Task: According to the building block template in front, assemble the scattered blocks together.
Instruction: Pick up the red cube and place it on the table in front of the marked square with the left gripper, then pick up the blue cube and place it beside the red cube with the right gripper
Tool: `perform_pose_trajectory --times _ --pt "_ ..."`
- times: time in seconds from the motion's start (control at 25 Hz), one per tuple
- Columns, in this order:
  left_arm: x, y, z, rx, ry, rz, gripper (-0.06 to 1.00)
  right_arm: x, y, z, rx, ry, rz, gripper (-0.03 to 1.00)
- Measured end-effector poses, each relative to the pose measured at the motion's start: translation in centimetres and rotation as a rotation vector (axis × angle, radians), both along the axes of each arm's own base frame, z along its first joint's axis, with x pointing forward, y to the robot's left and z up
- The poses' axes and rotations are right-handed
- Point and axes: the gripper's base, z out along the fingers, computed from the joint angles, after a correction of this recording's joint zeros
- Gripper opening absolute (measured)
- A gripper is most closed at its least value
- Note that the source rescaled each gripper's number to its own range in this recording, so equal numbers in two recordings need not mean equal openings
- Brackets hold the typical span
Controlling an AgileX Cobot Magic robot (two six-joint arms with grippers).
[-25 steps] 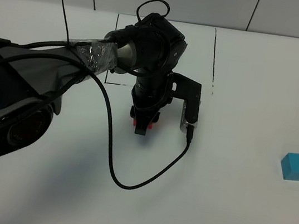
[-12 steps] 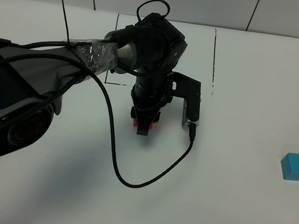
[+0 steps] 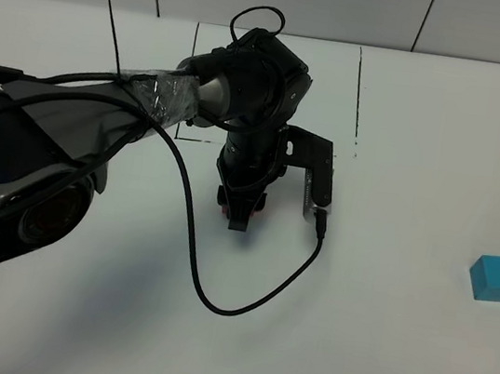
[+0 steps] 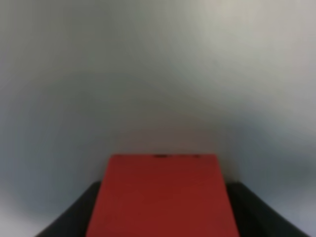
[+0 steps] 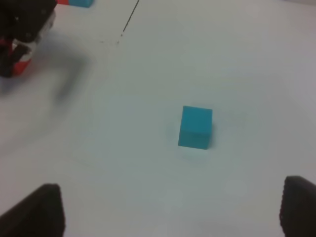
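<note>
Slight shift since a second ago: the left gripper [image 3: 239,212] edges toward the near side of the table [image 3: 375,356] with the red cube [image 4: 160,197], and the cable loop [image 3: 213,306] sags lower. Blue cube [image 3: 495,278] unmoved, well apart on the right.

Left fingers [image 4: 79,222] flank the red cube, clamped on it; lifted or dragging, cannot tell. Right gripper [image 5: 173,210] spread wide, empty, near the blue cube.

Template [image 5: 74,2] shows only at the right wrist view's edge; the left arm hides it from above.

Judgement: keep the red cube square to the drawn black lines [image 3: 358,100] and leave room beside it for the blue one. The cable loop lies between the cubes, a possible snag.
</note>
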Motion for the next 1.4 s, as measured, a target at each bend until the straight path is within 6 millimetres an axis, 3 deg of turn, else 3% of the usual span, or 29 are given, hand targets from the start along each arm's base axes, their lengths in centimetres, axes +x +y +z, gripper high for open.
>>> perform_pose_trajectory --times 0.2,0.4,0.52,0.72,0.92,1.12,1.4 --pt "0.1 0.1 0.8 0.000 -0.024 -0.006 0.51 0.0 0.0 0.0 0.000 0.000 0.000 0.90" --pt "0.1 0.2 4.4 -0.045 -0.085 0.003 0.83 0.0 0.0 0.0 0.000 0.000 0.000 0.90" --pt "-0.1 0.3 6.3 -0.071 -0.118 0.008 0.95 0.0 0.0 0.0 0.000 0.000 0.000 0.90" --pt "0.2 1.0 8.3 -0.101 -0.152 0.061 0.99 0.0 0.0 0.0 0.000 0.000 0.000 0.90" --pt "1.9 3.5 9.7 -0.145 -0.195 0.260 0.99 0.0 0.0 0.0 0.000 0.000 0.000 0.90" --pt "3.4 7.4 12.1 -0.181 -0.232 0.528 1.00 0.0 0.0 0.0 0.000 0.000 0.000 0.90" --pt "4.6 15.2 15.3 -0.161 -0.224 0.905 1.00 0.0 0.0 0.0 0.000 0.000 0.000 0.90"
